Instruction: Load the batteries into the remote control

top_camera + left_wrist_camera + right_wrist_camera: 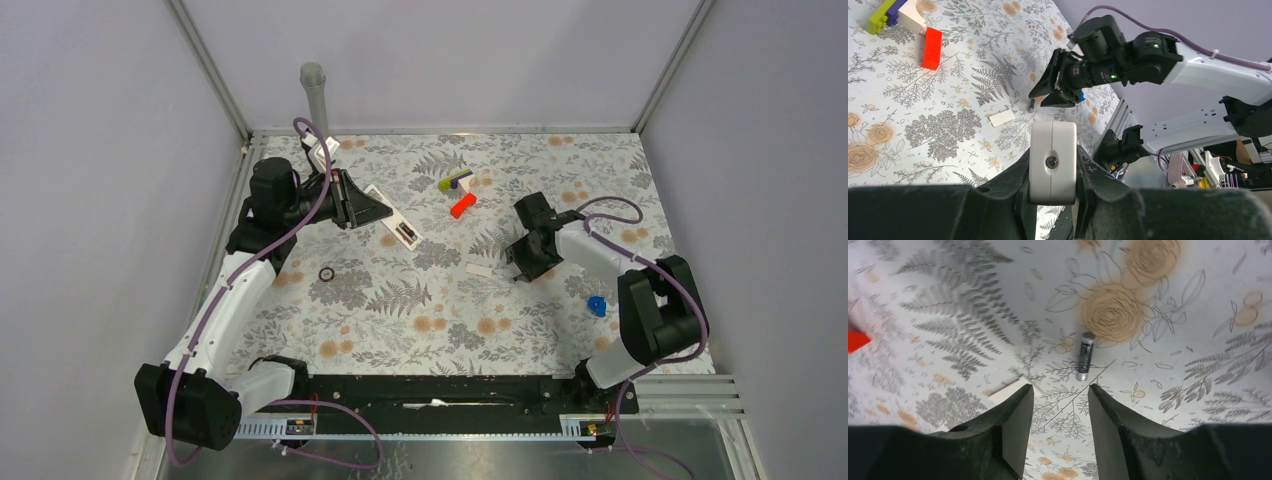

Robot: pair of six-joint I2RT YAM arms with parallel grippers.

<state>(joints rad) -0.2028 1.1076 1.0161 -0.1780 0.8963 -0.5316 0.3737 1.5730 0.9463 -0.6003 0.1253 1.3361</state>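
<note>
Right wrist view shows one battery (1085, 356) lying loose on the desk (1173, 300), a dark cylinder with a silvery cap at its far end, just beside an orange rose in the print. The right end effector (1060, 390) hangs over it with its jaws spread and nothing between them. The battery sits just beyond the fingertips and is not touched. A small flat white piece (1007, 389) lies just left of the battery; I judge it to be the compartment cover.

The remote control (393, 216) is well apart from this, toward the far left of the desk and held at a slant well above it. Its far-left end is clamped in the left end effector (362, 205). The left wrist view shows the white end face pinched between both fingers (1010, 192). A dark patch near the remote's near-right end looks like the open battery bay. Whether the second battery already sits there is too small to tell, and I see no other loose one.

By my reading the task is partway along. The remote is steadied and seemingly opened. This battery is yet to be grasped, carried across and seated.

A red block (462, 207) lies between the two arms toward the far side, a blue piece (597, 306) near right, and a dark ring (326, 274) near left.
</note>
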